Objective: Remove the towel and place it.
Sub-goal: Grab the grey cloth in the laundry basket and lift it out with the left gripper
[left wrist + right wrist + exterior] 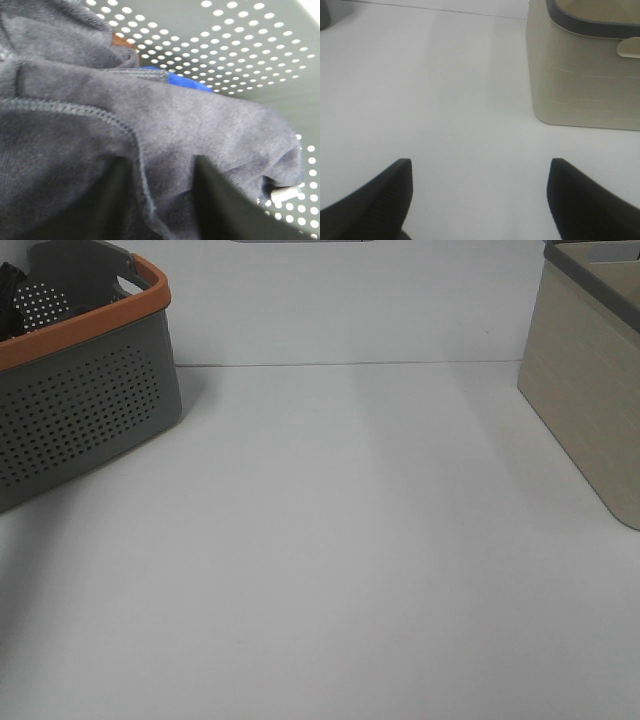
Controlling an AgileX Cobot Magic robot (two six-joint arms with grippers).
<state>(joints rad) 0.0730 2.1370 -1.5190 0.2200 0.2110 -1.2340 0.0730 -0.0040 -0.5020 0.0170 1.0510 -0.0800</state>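
Perforated basket point(240, 45) — towel point(200, 125) between left pincer point(160, 205).

The left end effector point(160, 165) has its two dark fingers point(112, 202) drawn partway together. A thick fold of the towel point(200, 125) fills the gap and is pinched between them, and the cloth creases around both tips. The right end effector point(480, 200) hangs clear above the worktop point(445, 100), tilted forward and down. Its fingers point(375, 200) are spread wide with nothing between them, and both show only as dark blurs. In the high view, a black shape point(10, 295) at the upper left edge of the frame may be part of the left arm; it is too cut off to tell.
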